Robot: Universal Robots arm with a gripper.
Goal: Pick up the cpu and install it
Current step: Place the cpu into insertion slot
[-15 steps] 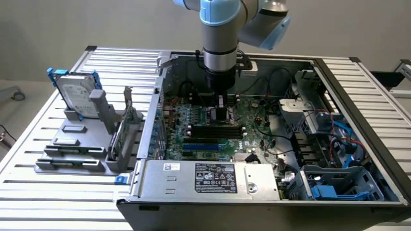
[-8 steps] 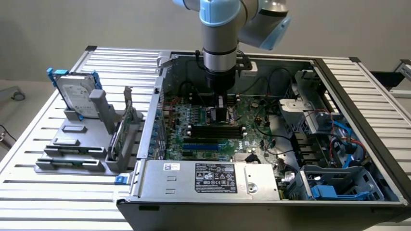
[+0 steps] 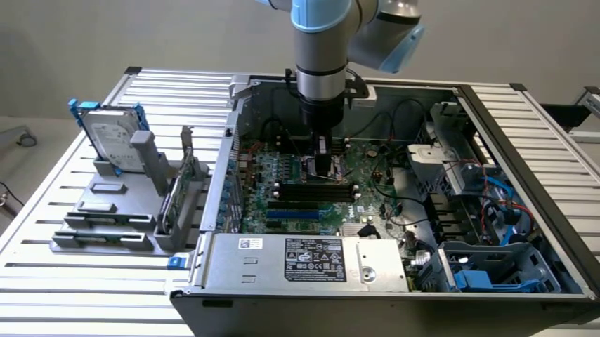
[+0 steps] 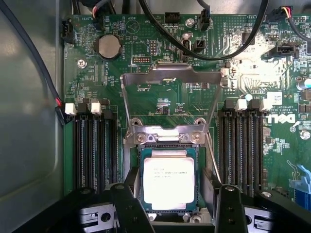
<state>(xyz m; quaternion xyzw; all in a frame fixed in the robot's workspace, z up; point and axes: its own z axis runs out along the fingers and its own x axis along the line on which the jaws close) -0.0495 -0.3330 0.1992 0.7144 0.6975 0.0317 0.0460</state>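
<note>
The cpu chip (image 4: 169, 179) lies flat in its socket (image 4: 167, 138) on the motherboard (image 4: 146, 34), below the raised latch frame (image 4: 171, 76). The end effector (image 4: 180, 188) straddles it, fingers apart. A good seating likely depends on keeping the chip square, with no sideways nudge.

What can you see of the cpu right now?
The cpu is a small flat square chip with a silver-grey metal top that carries faint printed lines, ringed by a thin green edge. It lies flat in its socket on the motherboard, between banks of black memory slots. The metal retention frame is swung up off it. The gripper hangs over it, jaws open to either side; one is clearly apart from it, the other's contact I cannot tell.
</note>
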